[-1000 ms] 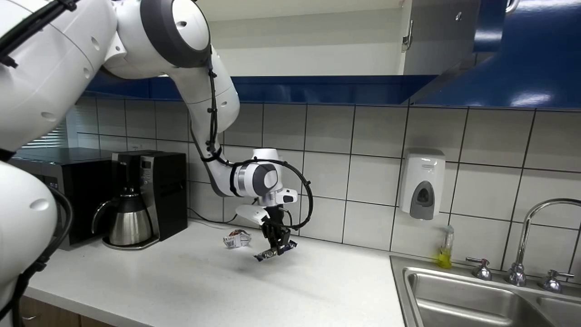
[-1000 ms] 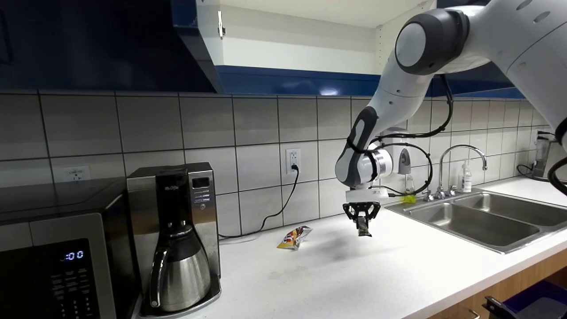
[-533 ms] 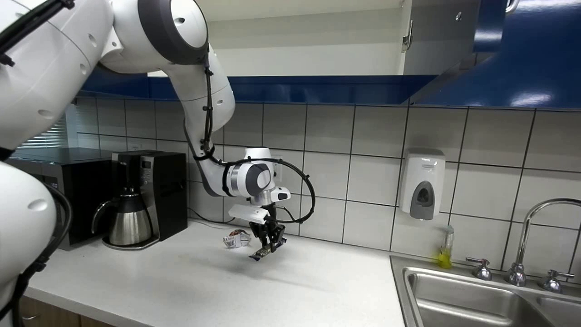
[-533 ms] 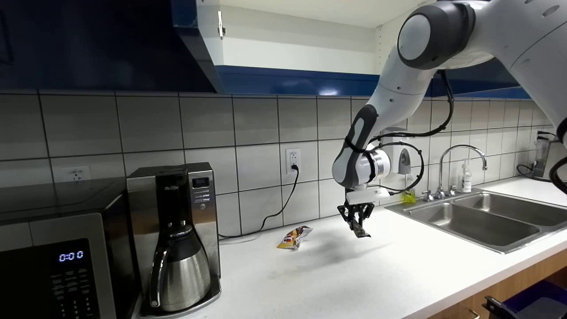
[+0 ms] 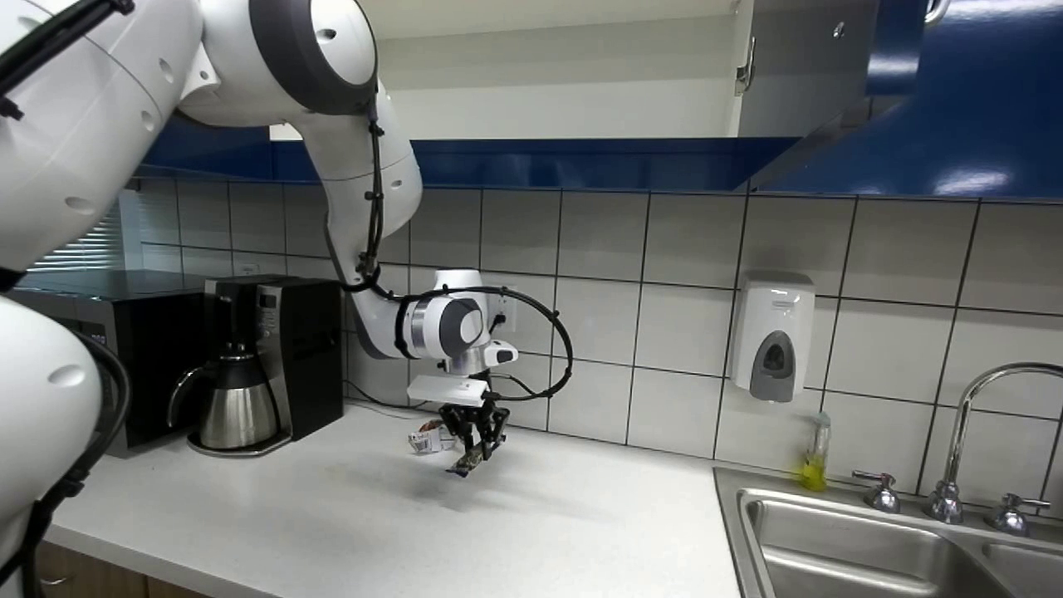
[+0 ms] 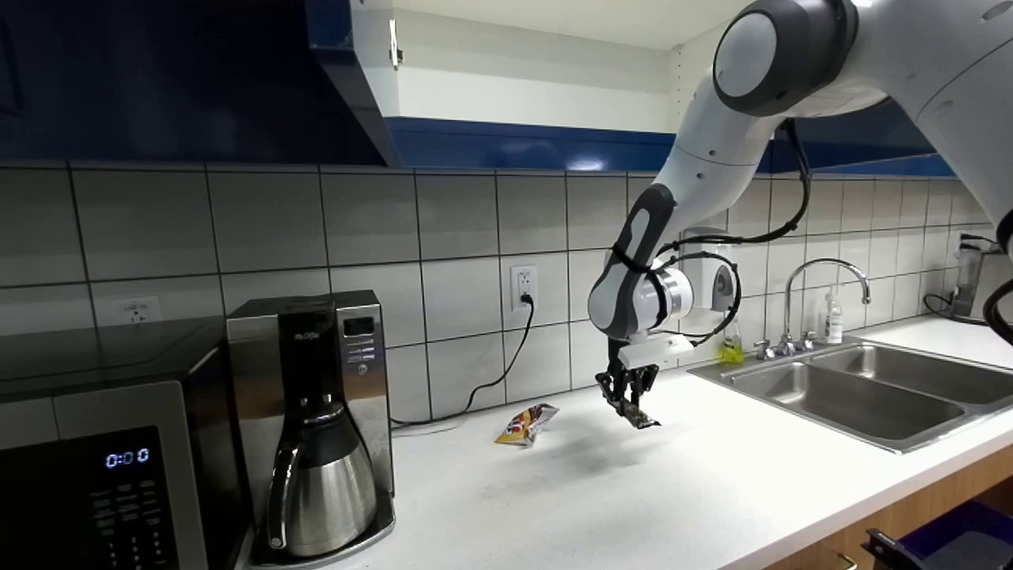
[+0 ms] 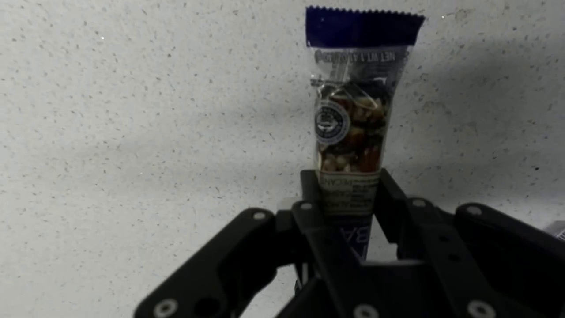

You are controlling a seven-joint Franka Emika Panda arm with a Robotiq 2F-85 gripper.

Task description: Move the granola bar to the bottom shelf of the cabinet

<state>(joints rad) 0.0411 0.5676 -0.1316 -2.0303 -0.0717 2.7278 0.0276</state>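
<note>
The granola bar [image 7: 353,132] has a clear and dark-blue wrapper with nuts showing. My gripper [image 7: 347,187] is shut on it, a finger on each long side, with the far end sticking out beyond the fingertips. In both exterior views the gripper [image 5: 480,436] [image 6: 627,396] points down and holds the bar [image 5: 467,462] [image 6: 641,418] tilted, a little above the white counter. The blue-fronted cabinet [image 5: 581,162] [image 6: 546,146] hangs above, open, with a white interior. The top surface of its bottom shelf is hidden behind the blue lower edge.
A crumpled packet [image 5: 428,440] [image 6: 526,426] lies on the counter [image 6: 514,507] beside the gripper. A coffee maker [image 6: 368,412] and a microwave [image 6: 158,412] stand at one end, a sink [image 5: 731,531] at the other. An open cabinet door [image 5: 810,75] juts out.
My gripper has turned about the vertical with the granola bar in it. It has shifted a little toward the crumpled packet. The bar stays held.
</note>
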